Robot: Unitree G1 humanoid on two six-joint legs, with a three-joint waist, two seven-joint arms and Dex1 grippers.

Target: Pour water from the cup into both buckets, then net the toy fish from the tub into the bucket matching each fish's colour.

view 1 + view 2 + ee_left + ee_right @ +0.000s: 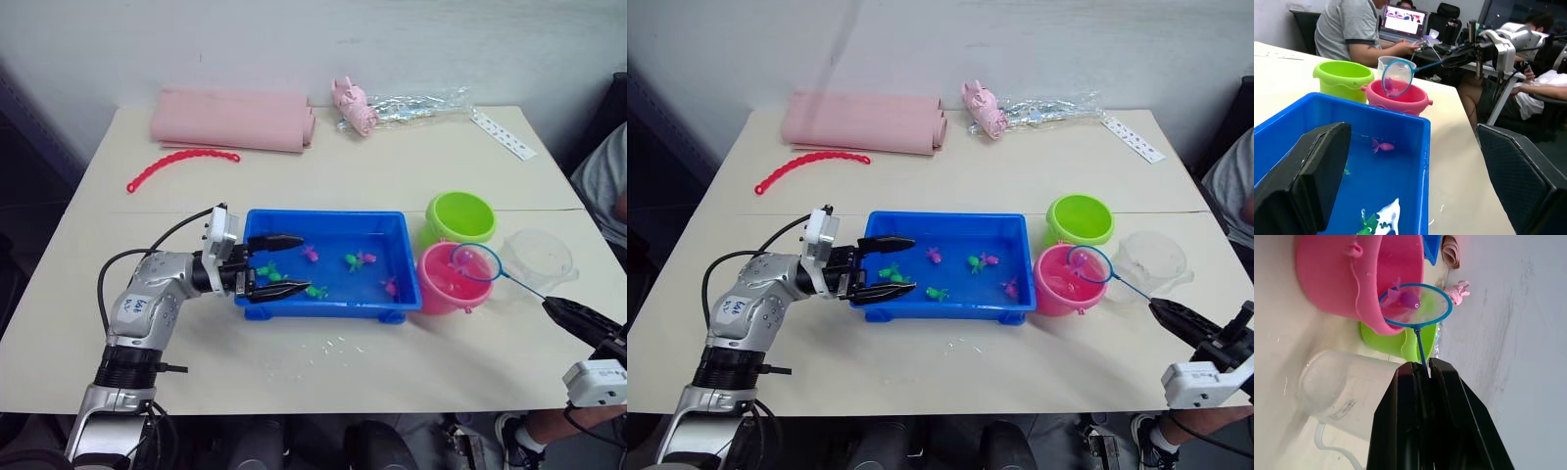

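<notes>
The blue tub (396, 262) holds water and several toy fish, green ones (269, 274) and pink ones (310, 254). My left gripper (302, 264) is open at the tub's left end, both fingers held above the rim. My right gripper (549, 305) is shut on the thin handle of the net (476, 261). The net's blue ring hangs over the rim of the pink bucket (441, 284) with a pink fish (1409, 299) in the mesh. The green bucket (460, 215) stands just behind the pink one. The clear cup (537, 257) sits to their right.
A rolled pink cloth (232, 119) and a red bead chain (181, 160) lie at the back left. A pink toy (355, 105), a clear plastic bag and a white strip (503, 134) lie at the back right. A seated person (602, 186) is at the table's right edge. Water drops (333, 348) dot the table before the tub.
</notes>
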